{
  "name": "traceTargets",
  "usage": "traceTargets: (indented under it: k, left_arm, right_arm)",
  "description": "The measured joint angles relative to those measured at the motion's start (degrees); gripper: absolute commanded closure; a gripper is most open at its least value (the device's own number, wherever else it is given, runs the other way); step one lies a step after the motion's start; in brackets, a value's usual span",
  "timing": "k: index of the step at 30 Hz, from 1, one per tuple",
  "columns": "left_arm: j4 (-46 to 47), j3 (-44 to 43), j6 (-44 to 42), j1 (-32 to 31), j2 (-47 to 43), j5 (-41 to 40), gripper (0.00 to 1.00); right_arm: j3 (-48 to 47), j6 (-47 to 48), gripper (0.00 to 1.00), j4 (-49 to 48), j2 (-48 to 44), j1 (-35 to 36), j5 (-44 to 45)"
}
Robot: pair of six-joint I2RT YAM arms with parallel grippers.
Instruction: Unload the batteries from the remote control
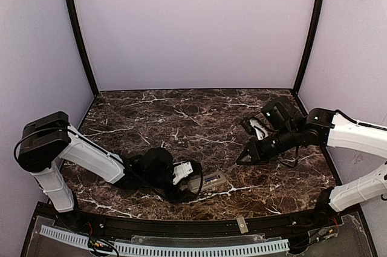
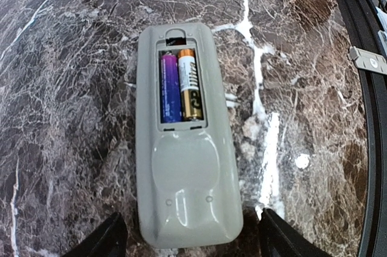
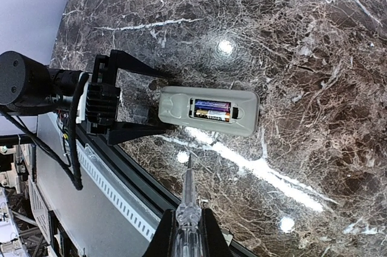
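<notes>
Awaiting pry-out: remote control (image 2: 184, 148) back-up at table (image 1: 181, 118) 6 o'clock, recess open, both batteries (image 2: 179, 86) seated. L gripper (image 2: 192, 233) wide open, straddling near end, holding nothing. R gripper (image 3: 187, 236) clamped on screwdriver (image 3: 189, 190), 2 o'clock of remote. Next, probably: tip under battery end, lever gently.

This looks like a robotics lab test cell. Plain lilac walls (image 1: 193, 27) and black frame posts (image 1: 78, 33) box in a marble-patterned tabletop (image 1: 199, 118). Two white-and-black robot arms stand at its near edge, the left arm (image 1: 91, 157) and the right arm (image 1: 357, 135), beside bare black cables (image 3: 71, 148) and a white perforated strip (image 1: 181, 248).
</notes>
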State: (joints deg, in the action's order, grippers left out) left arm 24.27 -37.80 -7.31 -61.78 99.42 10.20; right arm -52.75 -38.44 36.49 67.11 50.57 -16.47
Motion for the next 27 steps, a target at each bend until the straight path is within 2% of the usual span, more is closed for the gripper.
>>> traceTargets:
  k: [15,17,22,27]
  left_arm:
    - [7.3,0.3,2.1,0.0,3.3,-0.3,0.34]
    - [7.4,0.0,2.0,0.0,3.7,-0.3,0.39]
    - [7.4,-0.8,1.9,0.0,4.3,-0.4,0.62]
    - [7.1,-1.3,1.6,0.0,4.6,-0.4,0.8]
  right_arm:
    - [0.0,0.0,1.0,0.0,0.3,0.0,0.0]
    - [0.0,0.0,1.0,0.0,0.3,0.0,0.0]
    - [0.0,0.0,1.0,0.0,0.3,0.0,0.0]
    - [0.0,0.0,1.0,0.0,0.3,0.0,0.0]
